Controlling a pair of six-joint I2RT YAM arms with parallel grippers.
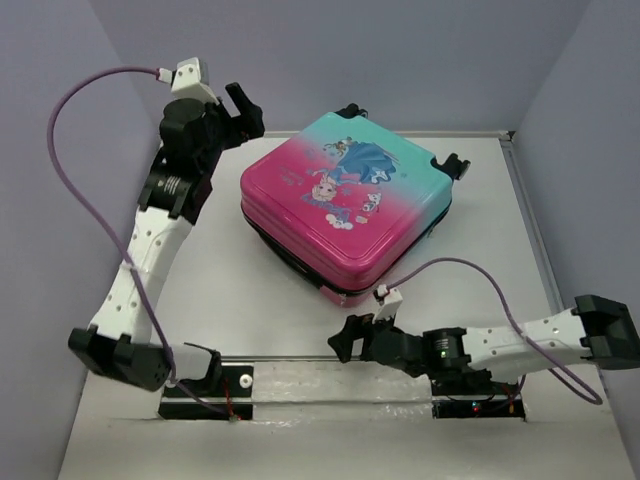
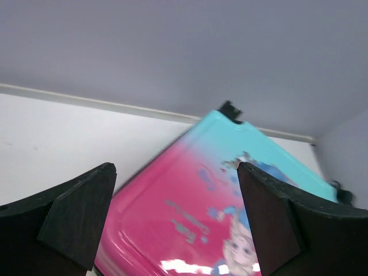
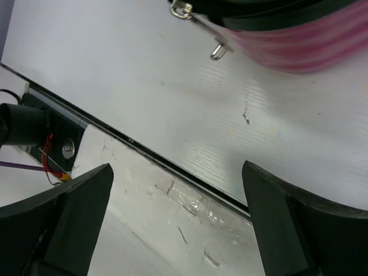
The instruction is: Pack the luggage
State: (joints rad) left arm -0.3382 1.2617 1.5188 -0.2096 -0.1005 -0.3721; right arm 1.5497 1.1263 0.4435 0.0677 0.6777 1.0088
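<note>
The luggage point(image 1: 345, 205) lies flat and shut in the middle of the table, pink at the near side, teal at the far side, with the princess print on top and black wheels at its far corners. My left gripper point(image 1: 243, 105) is open and empty, raised at the far left, just left of the case's far-left corner; its wrist view shows the pink lid point(image 2: 190, 213) between the fingers. My right gripper point(image 1: 345, 340) is open and empty, low over the table's near edge, in front of the case's near corner. The right wrist view shows the case's pink edge point(image 3: 299, 46) and zipper pulls point(image 3: 218, 50).
The white table point(image 1: 250, 300) ends at a raised rim on the right point(image 1: 525, 210) and grey walls behind. A black rail with the arm bases point(image 1: 330, 385) runs along the near edge. A purple cable point(image 1: 75, 160) loops off the left arm.
</note>
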